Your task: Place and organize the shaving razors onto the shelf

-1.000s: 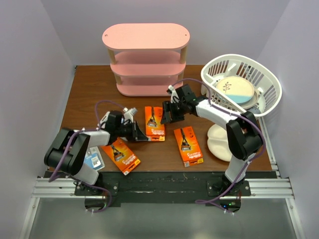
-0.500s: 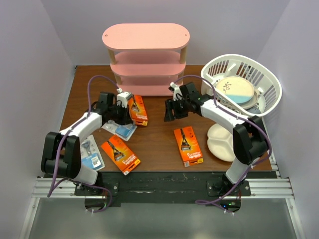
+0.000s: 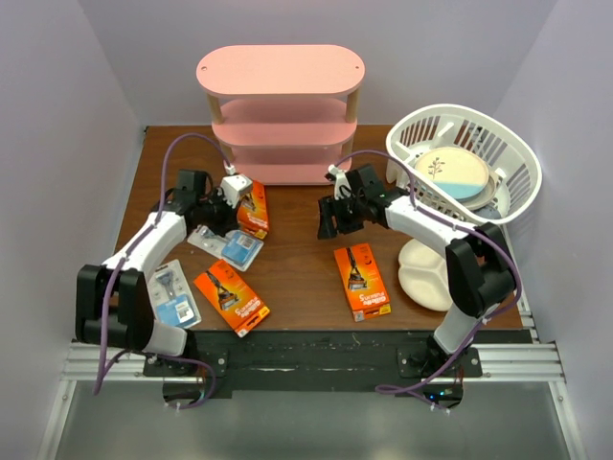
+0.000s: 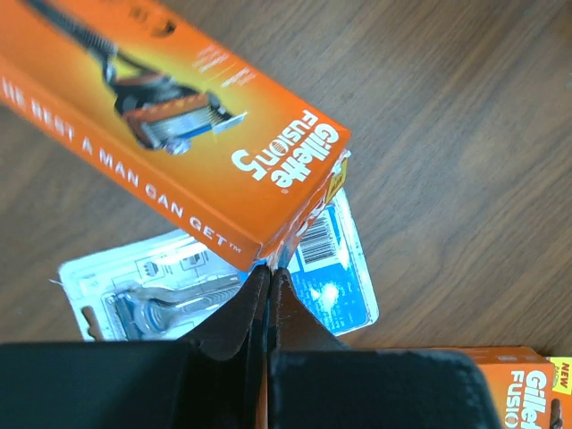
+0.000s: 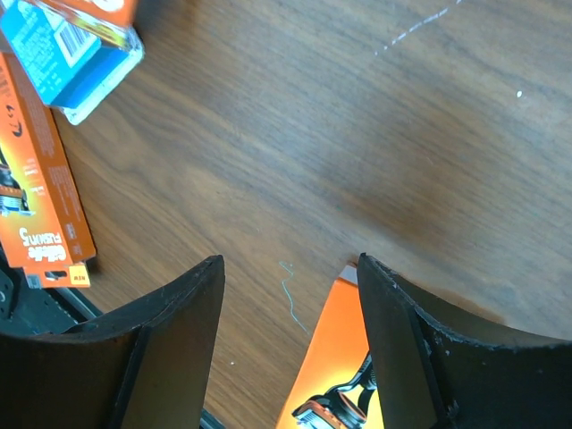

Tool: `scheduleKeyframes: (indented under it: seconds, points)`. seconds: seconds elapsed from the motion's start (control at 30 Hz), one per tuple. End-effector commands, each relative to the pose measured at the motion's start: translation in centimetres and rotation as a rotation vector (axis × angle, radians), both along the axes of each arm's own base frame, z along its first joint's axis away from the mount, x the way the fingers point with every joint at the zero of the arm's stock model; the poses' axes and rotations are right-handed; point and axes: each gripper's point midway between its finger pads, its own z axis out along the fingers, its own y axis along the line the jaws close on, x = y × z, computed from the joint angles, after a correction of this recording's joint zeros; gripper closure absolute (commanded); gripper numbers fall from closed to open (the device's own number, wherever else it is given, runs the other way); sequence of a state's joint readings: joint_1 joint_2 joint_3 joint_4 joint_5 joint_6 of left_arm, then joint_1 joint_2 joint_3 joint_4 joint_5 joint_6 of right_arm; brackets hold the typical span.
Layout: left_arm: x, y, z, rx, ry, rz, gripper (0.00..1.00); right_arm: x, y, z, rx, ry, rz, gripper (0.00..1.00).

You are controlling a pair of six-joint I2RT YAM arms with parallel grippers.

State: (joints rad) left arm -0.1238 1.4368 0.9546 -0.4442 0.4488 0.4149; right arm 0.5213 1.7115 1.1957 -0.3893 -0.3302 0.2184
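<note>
Wooden table (image 3: pixel 297 273), left fingers (image 4: pixel 262 306) pinching orange pack (image 4: pixel 179 125), half-hiding blister card (image 4: pixel 170 286), right fingers (image 3: pixel 329 222) spread

The table (image 3: pixel 297 278) is evenly lit from above, and soft shadows are cast beneath the shelf (image 3: pixel 280 69). Pale glare is seen on the wood in both wrist views, where the foreground is rendered dark and blurred.

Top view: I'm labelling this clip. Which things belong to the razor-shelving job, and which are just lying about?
Job: three orange razor packs, one in the left tool; two white-and-blue blister razor cards; pink three-tier shelf.
Lying about: white slatted plastic basket, blue-and-cream plate inside it, white divided plate.
</note>
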Motion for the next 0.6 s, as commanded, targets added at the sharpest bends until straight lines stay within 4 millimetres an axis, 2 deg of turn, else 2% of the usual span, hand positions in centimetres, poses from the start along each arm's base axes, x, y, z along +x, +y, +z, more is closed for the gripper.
scheduleKeyframes:
  seconds: [0.0, 0.17, 0.3, 0.33, 0.4, 0.43, 0.57]
  points:
    - [1.8, -1.2, 5.6, -0.042, -0.227, -0.133, 1.0, 0.1, -0.3, 0.8, 0.008, -0.044, 0.0, 0.35]
    - [1.6, -2.6, 8.6, -0.121, -0.306, -0.188, 1.0, 0.0, -0.5, -0.1, -0.007, -0.031, 0.001, 0.34]
    - [1.3, -3.4, 9.7, -0.191, -0.379, -0.215, 1.0, 0.5, -0.2, -0.3, -0.01, -0.034, 0.004, 0.34]
    - [1.7, -3.5, 10.4, -0.204, -0.419, -0.209, 1.0, 0.7, -0.2, -0.1, -0.011, -0.041, 0.004, 0.34]
    - [2.2, -3.5, 10.5, -0.212, -0.429, -0.198, 1.0, 0.8, -0.1, -0.2, -0.015, -0.04, 0.008, 0.34]
    - [2.7, -3.6, 10.0, -0.219, -0.412, -0.191, 1.0, 0.9, -0.1, -0.1, -0.016, -0.04, 0.01, 0.34]
    - [5.2, -2.9, 10.3, -0.267, -0.422, -0.144, 1.0, 1.2, 0.1, 0.4, -0.015, -0.049, 0.014, 0.34]
